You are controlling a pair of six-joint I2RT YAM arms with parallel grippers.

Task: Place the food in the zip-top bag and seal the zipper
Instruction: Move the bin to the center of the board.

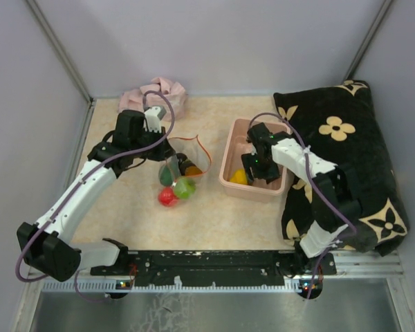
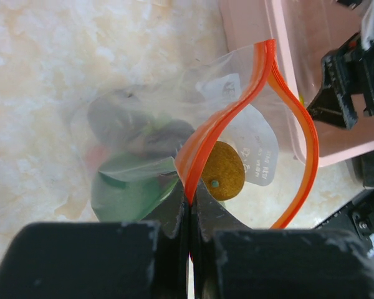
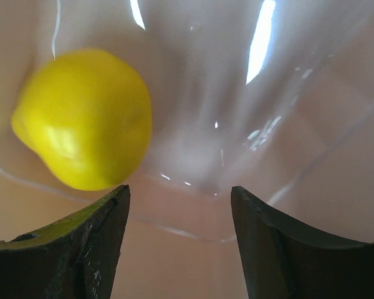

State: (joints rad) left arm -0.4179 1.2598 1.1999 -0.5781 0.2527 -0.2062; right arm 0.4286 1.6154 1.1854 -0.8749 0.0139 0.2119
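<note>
The clear zip-top bag lies mid-table, its mouth gaping open. My left gripper is shut on the near side of the red-orange zipper, fingertips pinched on the strip in the left wrist view. A brown piece, a green apple, a red apple and a dark fruit show through the plastic. My right gripper is open inside the pink tub. A yellow fruit lies just ahead and left of its fingertips.
A pink cloth lies at the back left. A black cushion with cream flowers fills the right side, against the tub. Grey walls close in the table on three sides.
</note>
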